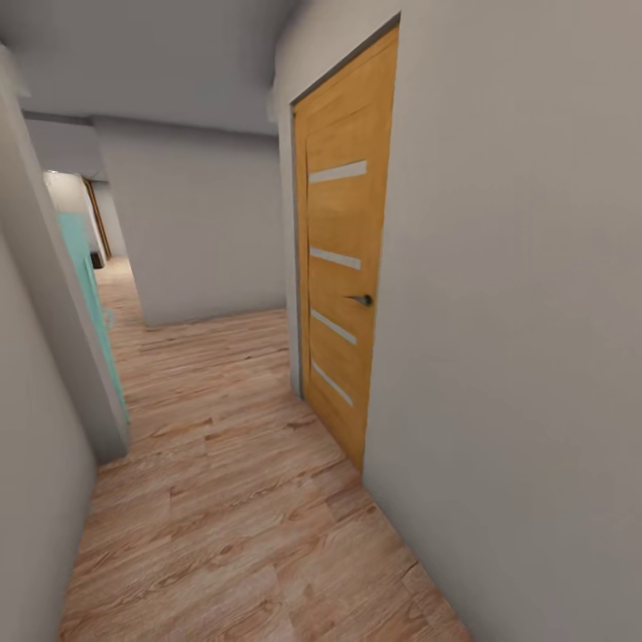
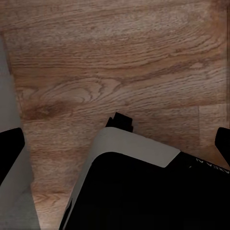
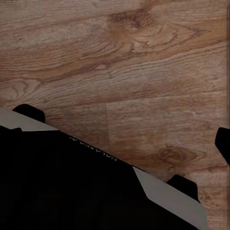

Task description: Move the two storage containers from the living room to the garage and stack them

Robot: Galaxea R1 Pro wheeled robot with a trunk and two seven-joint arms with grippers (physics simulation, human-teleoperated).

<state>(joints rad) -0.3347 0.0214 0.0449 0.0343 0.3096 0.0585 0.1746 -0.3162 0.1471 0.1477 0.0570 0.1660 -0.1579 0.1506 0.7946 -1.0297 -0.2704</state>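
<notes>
no bin shows in this hallway of wood-plank floor [image 1: 241, 499] with a wooden door [image 1: 343, 259] right of centre, and i cannot tell either hand's state; such shallow bins likely handle light and stiff, best gripped by a wall.

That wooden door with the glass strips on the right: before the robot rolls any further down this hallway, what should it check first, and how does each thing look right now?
1. Wooden door state: shut in its frame, handle untouched. Not ok if the way leads through it.
2. Hallway wood floor ahead: bare planks. Ok.
3. Room beside the right wall: very close. Not ok.
4. Turquoise panel at the left doorway: juts toward the path. Cannot tell if it blocks.
5. Load in hand: both wrist views show plank floor and the robot's base, no bin. Cannot tell.
</notes>
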